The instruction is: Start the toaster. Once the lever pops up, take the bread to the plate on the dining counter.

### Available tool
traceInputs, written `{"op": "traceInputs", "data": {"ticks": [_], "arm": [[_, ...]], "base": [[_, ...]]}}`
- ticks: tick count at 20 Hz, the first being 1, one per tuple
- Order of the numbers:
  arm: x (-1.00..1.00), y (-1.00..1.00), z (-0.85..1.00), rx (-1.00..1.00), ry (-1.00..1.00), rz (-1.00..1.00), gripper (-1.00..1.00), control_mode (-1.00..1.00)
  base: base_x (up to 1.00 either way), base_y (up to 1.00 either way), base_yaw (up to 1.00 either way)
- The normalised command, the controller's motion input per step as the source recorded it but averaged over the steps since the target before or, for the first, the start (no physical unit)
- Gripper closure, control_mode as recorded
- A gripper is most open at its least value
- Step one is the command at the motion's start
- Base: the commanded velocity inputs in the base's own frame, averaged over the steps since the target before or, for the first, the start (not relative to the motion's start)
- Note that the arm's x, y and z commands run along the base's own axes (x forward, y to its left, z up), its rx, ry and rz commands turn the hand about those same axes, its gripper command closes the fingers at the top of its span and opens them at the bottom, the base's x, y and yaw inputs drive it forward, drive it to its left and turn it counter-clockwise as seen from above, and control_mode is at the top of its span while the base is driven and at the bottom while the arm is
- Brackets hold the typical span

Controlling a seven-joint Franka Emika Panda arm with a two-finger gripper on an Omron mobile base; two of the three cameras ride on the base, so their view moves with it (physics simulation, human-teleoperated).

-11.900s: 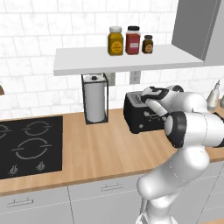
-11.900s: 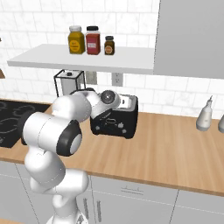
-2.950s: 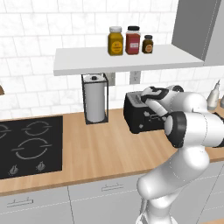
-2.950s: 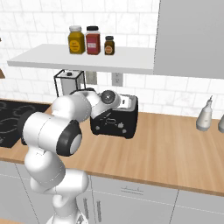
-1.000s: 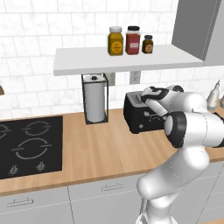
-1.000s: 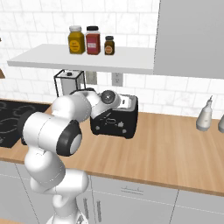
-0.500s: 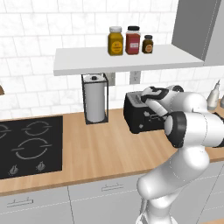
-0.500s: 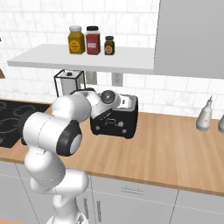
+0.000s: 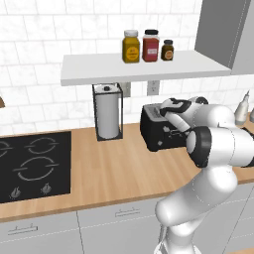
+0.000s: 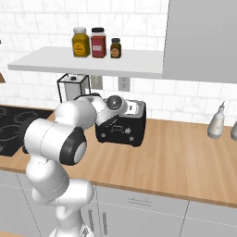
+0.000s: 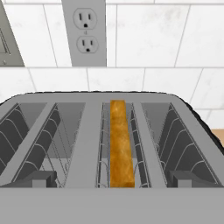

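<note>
Nothing moved | gripper (image 11: 112,186) wide open, empty, above toaster (image 9: 158,130) | wood counter (image 9: 109,168), tiled wall (image 10: 41,23)

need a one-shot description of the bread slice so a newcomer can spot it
Start at the white wall shelf holding three jars; below it on the wood counter, right of the paper towel roll, stands the black toaster. In the hand view, the bread stands on edge in one slot, a golden-brown strip; the neighbouring slots hold only grey wire.
</note>
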Motion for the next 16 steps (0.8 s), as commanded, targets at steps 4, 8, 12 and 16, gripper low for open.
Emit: {"op": "traceInputs", "data": {"ticks": [4,8,12,16], "arm": [[0.00,0.00,0.00,0.00,0.00,0.00,-1.00,-1.00],[0.00,0.00,0.00,0.00,0.00,0.00,-1.00,-1.00],[0.00,0.00,0.00,0.00,0.00,0.00,-1.00,-1.00],[0.00,0.00,0.00,0.00,0.00,0.00,-1.00,-1.00]], "base": [[0.00,0.00,0.00],[0.00,0.00,0.00],[0.00,0.00,0.00],[0.00,0.00,0.00]]}}
